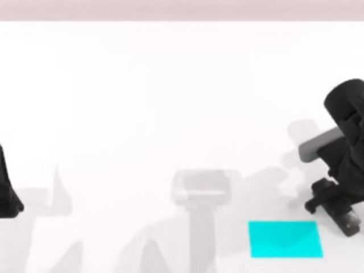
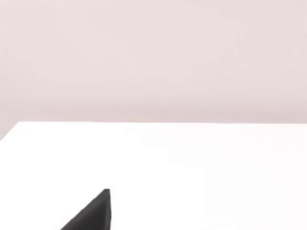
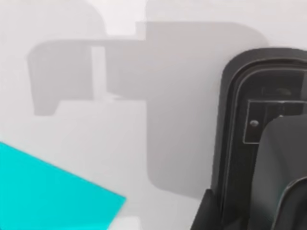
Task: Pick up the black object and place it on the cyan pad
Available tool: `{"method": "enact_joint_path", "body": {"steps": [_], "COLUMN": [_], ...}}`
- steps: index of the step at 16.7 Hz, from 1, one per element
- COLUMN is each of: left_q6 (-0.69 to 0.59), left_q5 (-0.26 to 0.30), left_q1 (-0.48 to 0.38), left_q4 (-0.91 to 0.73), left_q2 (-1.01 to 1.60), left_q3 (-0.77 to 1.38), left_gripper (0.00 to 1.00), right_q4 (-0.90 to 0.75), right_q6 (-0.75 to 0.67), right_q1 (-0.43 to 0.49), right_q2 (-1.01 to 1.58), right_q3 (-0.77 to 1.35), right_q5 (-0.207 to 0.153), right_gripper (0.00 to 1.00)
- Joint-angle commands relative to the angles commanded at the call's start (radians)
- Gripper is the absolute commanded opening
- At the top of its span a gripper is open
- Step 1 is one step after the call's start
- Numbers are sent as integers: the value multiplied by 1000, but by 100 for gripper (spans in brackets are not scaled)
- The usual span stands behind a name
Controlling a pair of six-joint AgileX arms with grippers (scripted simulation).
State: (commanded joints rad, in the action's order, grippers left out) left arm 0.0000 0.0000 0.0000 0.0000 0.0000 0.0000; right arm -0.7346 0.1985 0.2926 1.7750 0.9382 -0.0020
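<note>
The black object, a slim dark bar with a rounded end and grey details, hangs above the table in my right gripper, which is shut on it. It sits just right of the cyan pad and slightly farther back. In the right wrist view the bar fills the side of the picture, a dark finger lies over it, and a corner of the cyan pad shows beside it. The bar's shadow falls on the white table beyond the pad.
My left arm stays parked at the table's left edge. The left wrist view shows only white table, the far wall and a dark tip. Grey arm shadows lie left of the pad.
</note>
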Motion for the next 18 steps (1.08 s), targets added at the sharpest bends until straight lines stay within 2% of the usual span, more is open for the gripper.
{"method": "enact_joint_path", "body": {"steps": [5,13,18], "left_q6": [0,0,0], "left_q5": [0,0,0], "left_q1": [0,0,0], "left_q4": [0,0,0], "left_q2": [0,0,0], "left_q3": [0,0,0], "left_gripper": [100,100,100], "right_q4": [-17,-356,-409], "right_q6": [1,5,6], "right_q1": [0,4,4], "right_q2": [-5,-119,-151], "right_q3": [14,220,259], "right_q5": [0,0,0], "right_gripper": [0,0,0]}}
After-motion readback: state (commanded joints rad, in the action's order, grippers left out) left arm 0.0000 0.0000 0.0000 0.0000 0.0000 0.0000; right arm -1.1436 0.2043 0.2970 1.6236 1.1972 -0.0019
